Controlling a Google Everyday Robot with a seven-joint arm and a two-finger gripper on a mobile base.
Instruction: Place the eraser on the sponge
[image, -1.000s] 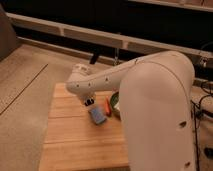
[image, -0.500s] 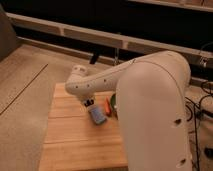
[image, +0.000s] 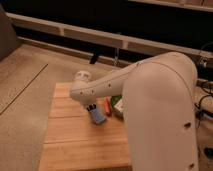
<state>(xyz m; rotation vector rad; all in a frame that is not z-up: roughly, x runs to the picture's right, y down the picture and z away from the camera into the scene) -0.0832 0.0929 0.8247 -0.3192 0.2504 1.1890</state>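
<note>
The blue sponge (image: 99, 118) lies tilted near the middle of the wooden table (image: 70, 142). My gripper (image: 92, 107) shows as a small dark tip at the end of the white arm. It sits well above the sponge's upper left end, not touching it. It is shut. I cannot make out the eraser; anything held in the gripper is hidden by the arm.
A small orange thing (image: 107, 105) lies just right of the gripper. A green bowl (image: 118, 106) sits beside it, half hidden behind my bulky white arm (image: 160, 110). Carpeted floor surrounds the table, and a dark wall with rails runs behind.
The arm has shifted only slightly. The gripper stays above the sponge's upper end and the sponge has not visibly moved.
</note>
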